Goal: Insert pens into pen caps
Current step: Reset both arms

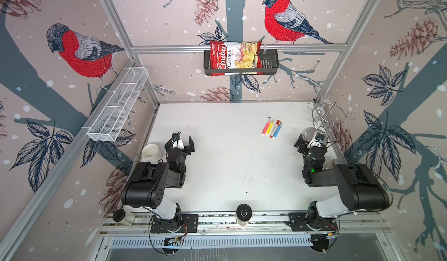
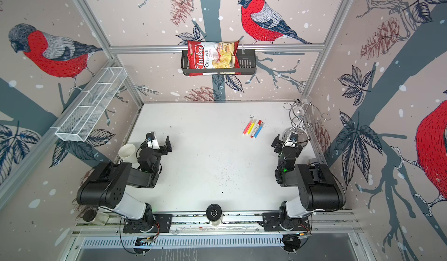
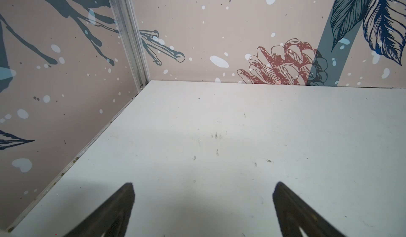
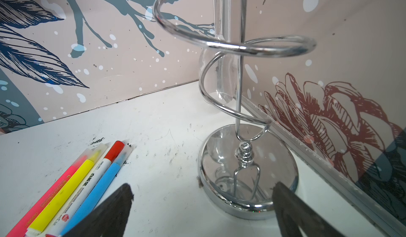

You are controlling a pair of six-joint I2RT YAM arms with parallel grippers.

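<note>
Four pens lie side by side on the white table (image 1: pixel 217 165) at the back right in both top views: pink (image 1: pixel 265 128), yellow (image 1: pixel 270 127), white-bodied (image 1: pixel 274 129) and blue (image 1: pixel 278 130). The right wrist view shows the pen caps seated on their far ends: a red cap (image 4: pixel 114 150) on the white pen (image 4: pixel 87 182), translucent caps (image 4: pixel 100 151) on the yellow (image 4: pixel 66 187), pink (image 4: pixel 50 192) and blue (image 4: pixel 100 186) pens. My right gripper (image 4: pixel 202 187) stands open and empty, just beside the pens. My left gripper (image 3: pixel 203 187) is open over bare table at the left.
A chrome spiral glass stand (image 4: pixel 219 205) with a hanging glass (image 4: pixel 219 77) sits in the back right corner, close to my right gripper. A white cup (image 1: pixel 151 152) stands beside the left arm. A black-lidded jar (image 1: pixel 119 215) sits front left. A chips bag (image 1: pixel 232 56) fills the back wall shelf.
</note>
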